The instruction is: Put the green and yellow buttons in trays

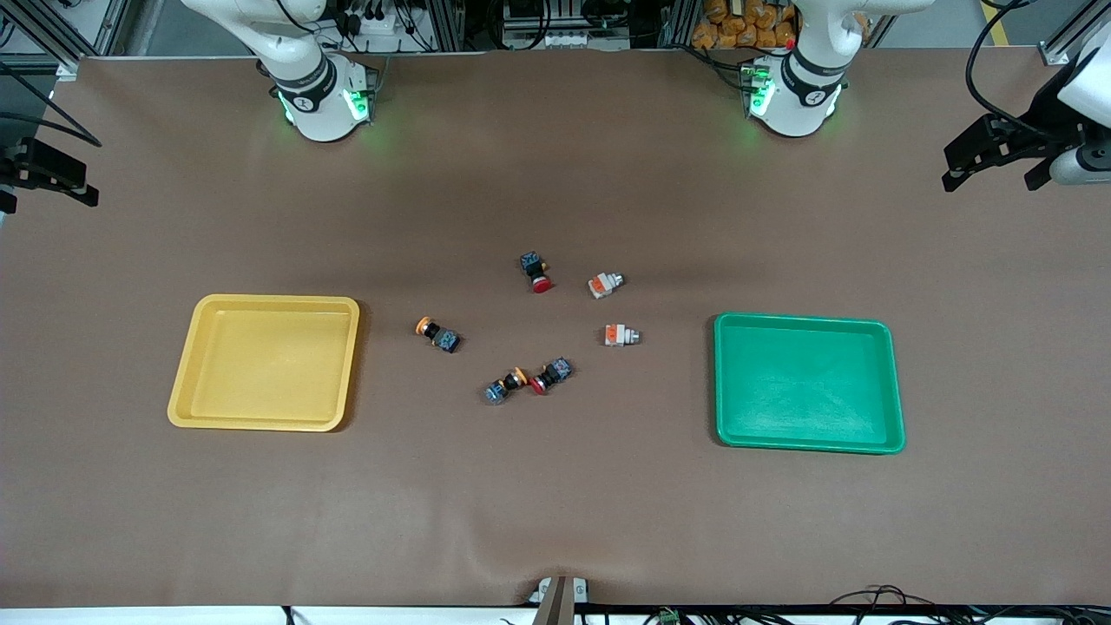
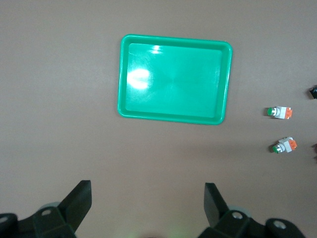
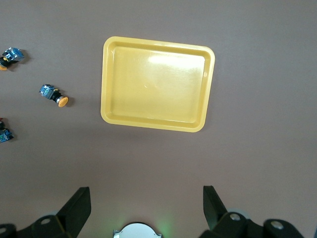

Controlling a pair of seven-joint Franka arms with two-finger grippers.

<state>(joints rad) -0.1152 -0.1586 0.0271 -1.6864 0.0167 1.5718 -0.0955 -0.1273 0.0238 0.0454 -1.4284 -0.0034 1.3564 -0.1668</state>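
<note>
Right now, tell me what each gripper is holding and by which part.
Nothing is held. The left gripper is open and empty raised off to the side of the green tray; the right gripper is open and empty raised off to the side of the yellow tray. All buttons lie on the table.

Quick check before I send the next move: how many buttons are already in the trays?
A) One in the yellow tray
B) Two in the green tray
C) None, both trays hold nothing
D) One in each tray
C: the yellow tray and the green tray both show bare floors, and all six buttons lie on the table between them.
</note>
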